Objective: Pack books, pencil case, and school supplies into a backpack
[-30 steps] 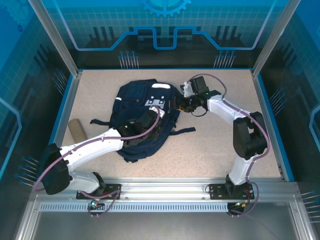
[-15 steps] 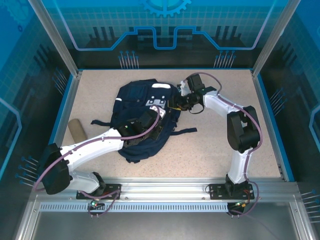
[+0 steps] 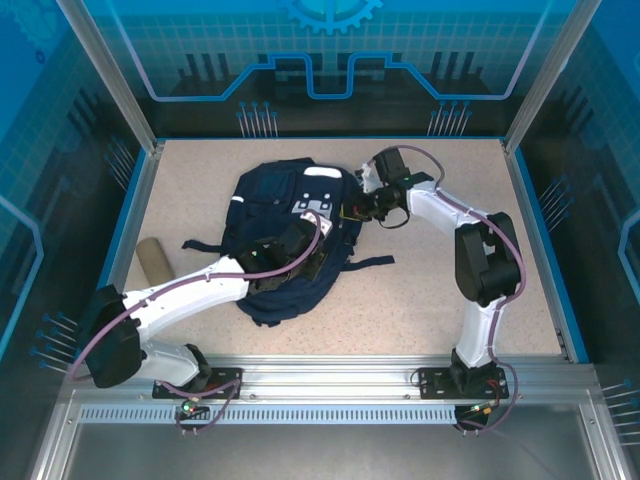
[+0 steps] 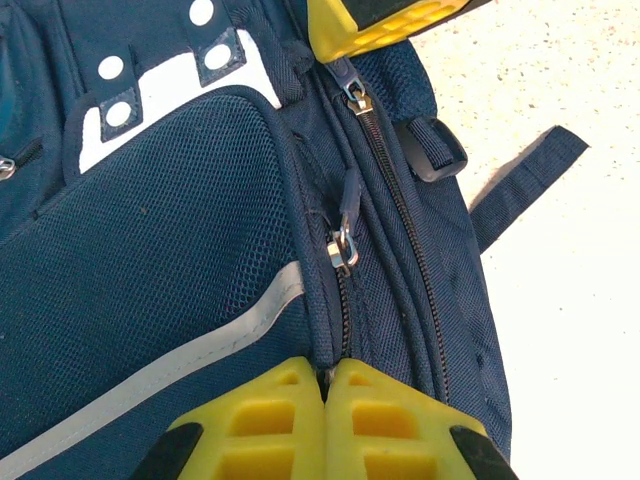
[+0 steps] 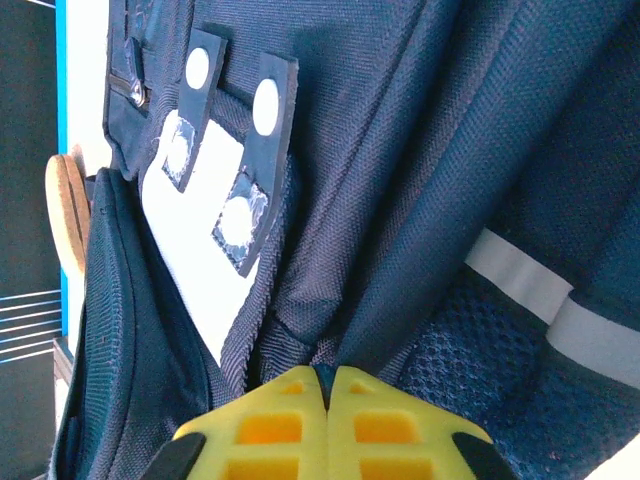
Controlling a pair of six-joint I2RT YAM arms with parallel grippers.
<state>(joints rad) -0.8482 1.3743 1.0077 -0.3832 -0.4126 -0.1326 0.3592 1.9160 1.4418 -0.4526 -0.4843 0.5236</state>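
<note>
- Two robot arms reach across a speckled beige table (image 3: pixel 430 290) to a navy-blue backpack (image 3: pixel 285 200) lying flat near the middle, slightly left of centre.
- From above, the backpack's front faces up, with a white-and-grey patch (image 3: pixel 312 205) near its far end and a dark strap (image 3: pixel 365 262) trailing out to the right.
- The left gripper (image 3: pixel 300 252) rests on the near half of the backpack.
- In the left wrist view, the left gripper (image 4: pixel 327 372) has its two yellow fingers pressed together, with no gap between them. They sit right on a zip line running along the bag's side. Whether any cloth is nipped between them cannot be told.
- Just beyond those fingers, a metal zip pull (image 4: pixel 343 250) hangs on the same zip line, apart from the fingertips.
- A grey-white stripe (image 4: pixel 200 350) crosses the mesh front pocket to the left of the zip.
- The right gripper (image 3: pixel 352 210) touches the backpack's right edge, beside the patch.
- In the right wrist view, the right gripper (image 5: pixel 326 372) also has its yellow fingers closed tight against each other, at a fold of navy cloth. It is unclear whether the fold is caught.
- The pencil case (image 3: pixel 153 260), a small tan cylinder, lies on the table at the far left, well apart from the backpack and from both grippers.
</note>
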